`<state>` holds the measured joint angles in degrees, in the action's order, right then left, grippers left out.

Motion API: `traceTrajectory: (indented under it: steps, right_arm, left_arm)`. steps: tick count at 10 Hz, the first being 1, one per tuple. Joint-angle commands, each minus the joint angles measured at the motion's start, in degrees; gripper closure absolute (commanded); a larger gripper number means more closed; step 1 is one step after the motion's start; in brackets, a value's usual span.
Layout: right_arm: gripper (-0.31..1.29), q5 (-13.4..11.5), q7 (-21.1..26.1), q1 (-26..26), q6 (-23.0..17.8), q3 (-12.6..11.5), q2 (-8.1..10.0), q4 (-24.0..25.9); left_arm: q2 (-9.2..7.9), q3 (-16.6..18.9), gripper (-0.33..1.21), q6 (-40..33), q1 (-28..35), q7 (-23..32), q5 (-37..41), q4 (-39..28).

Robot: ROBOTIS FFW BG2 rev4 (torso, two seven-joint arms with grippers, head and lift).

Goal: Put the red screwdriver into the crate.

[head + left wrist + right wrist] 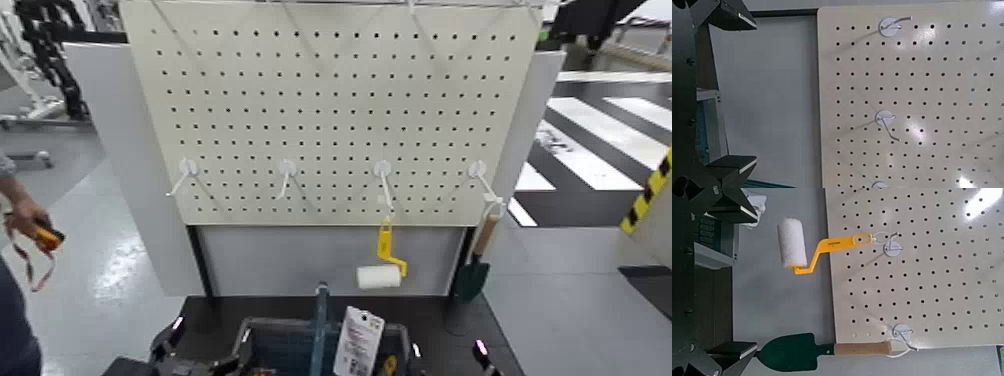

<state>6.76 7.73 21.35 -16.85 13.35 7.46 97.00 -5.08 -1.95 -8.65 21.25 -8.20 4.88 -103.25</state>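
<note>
The crate [290, 348] is a dark blue-grey gridded basket at the bottom centre of the head view, with an upright handle bar [321, 318] and a white tag [358, 340]. I cannot make out the red screwdriver; only a small yellow bit [388, 365] shows inside the crate beside the tag, too little to tell what it is. My left gripper [731, 92] is open and empty, low at the crate's left [168, 345]. My right gripper [731, 280] is open and empty, low at the crate's right [484, 356].
A cream pegboard [330, 100] with white hooks stands behind the crate. A yellow-handled white paint roller [380, 272] and a wooden-handled green trowel [474, 270] hang on it, both also in the right wrist view [793, 244] [797, 351]. A person's hand [22, 215] is at far left.
</note>
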Motion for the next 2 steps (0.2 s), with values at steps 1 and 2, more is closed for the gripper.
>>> traceTrajectory:
  steps: [1,2]
  right_arm:
    - [0.16,-0.34,0.0,0.01,-0.03,-0.08,0.01,0.03]
    - [0.16,-0.34,0.0,-0.08,0.5,-0.08,0.01,0.12]
  left_arm:
    - [-0.02,-0.07,0.1,-1.55,0.46,0.38,-0.04,0.77]
    - [-0.02,-0.16,0.1,-1.73,0.46,0.38,-0.04,0.77]
